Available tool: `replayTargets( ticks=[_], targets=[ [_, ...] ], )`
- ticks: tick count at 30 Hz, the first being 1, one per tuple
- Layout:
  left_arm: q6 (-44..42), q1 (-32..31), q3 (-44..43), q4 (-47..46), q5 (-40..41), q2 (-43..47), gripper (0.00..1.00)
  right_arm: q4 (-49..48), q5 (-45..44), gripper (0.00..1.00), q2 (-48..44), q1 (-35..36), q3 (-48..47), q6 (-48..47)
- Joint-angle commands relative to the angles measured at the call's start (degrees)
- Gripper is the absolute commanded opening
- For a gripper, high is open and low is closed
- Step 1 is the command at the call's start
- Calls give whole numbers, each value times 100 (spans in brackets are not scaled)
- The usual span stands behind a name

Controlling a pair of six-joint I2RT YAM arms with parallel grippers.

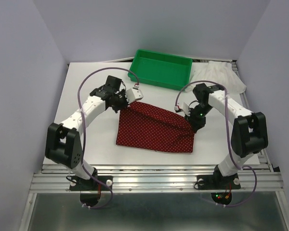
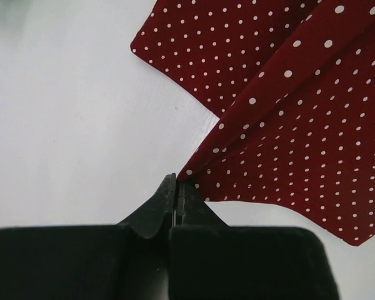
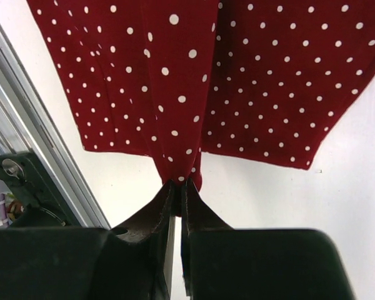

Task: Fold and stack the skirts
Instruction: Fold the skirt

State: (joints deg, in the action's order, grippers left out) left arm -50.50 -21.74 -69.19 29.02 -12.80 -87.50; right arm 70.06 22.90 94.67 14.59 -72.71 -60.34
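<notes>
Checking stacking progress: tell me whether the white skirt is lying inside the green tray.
No, the white skirt lies outside the green tray, off its right end.

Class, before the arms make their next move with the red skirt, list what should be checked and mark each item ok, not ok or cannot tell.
1. The left gripper is shut on a corner of the red skirt: ok.
2. The right gripper is shut on the other far corner: ok.
3. The skirt's near edge rests on the table: ok.
4. The white skirt lies apart, beside the green tray: ok.
5. Both cloth layers are caught in each pinch: cannot tell.
</notes>
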Motion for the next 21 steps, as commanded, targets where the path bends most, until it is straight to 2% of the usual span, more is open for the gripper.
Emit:
replayTargets(
  ticks=[1,10,16,17,19,20,21],
  targets=[
    [-56,99,-446,-273,-47,-231,0,175,75,4,244,-141,-217,-312],
    [-4,161,-824,-537,-83,-960,0,148,188,6,868,-667,-620,-496],
    [-4,231,-1088,-546,-74,-1321,0,210,163,9,1281,-668,-964,-567],
    [-4,240,-1114,-546,-56,-1365,0,210,171,12,1343,-668,-1060,-550],
    [-4,293,-1167,-590,-39,-1497,0,157,233,23,1545,-720,-1149,-497],
    [5,302,-1176,-607,-4,-1550,0,139,259,31,1606,-721,-1236,-410],
    [14,319,-1202,-660,14,-1594,0,96,285,44,1668,-721,-1298,-374]
  ],
)
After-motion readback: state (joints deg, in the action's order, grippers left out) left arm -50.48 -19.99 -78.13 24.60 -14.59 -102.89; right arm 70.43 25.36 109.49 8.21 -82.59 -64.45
